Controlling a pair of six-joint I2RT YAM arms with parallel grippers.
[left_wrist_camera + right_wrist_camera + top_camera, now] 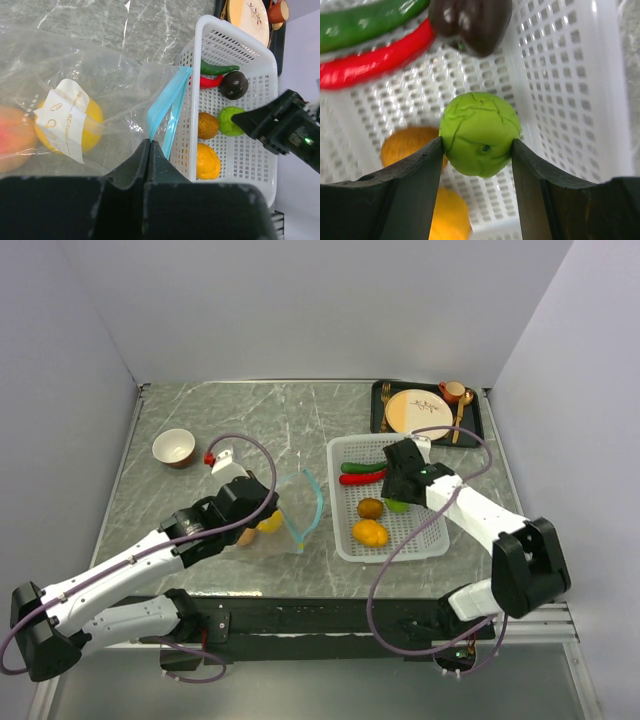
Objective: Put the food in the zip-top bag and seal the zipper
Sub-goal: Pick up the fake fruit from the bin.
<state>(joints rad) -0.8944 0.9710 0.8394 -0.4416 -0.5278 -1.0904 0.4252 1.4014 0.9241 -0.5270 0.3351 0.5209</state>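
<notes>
The clear zip-top bag lies left of the white basket, its mouth spread. My left gripper is shut on the light blue zipper partway along one side. A yellow fruit and a peach-pink one lie inside the bag. My right gripper is down in the basket, shut on the lime-green round, one finger on each side. The basket also holds a green pepper, a red pepper, a dark brown round and two orange rounds.
A small bowl stands at the back left. At the back right a black tray carries a tan plate, a cup and cutlery. Grey walls close in the table on three sides.
</notes>
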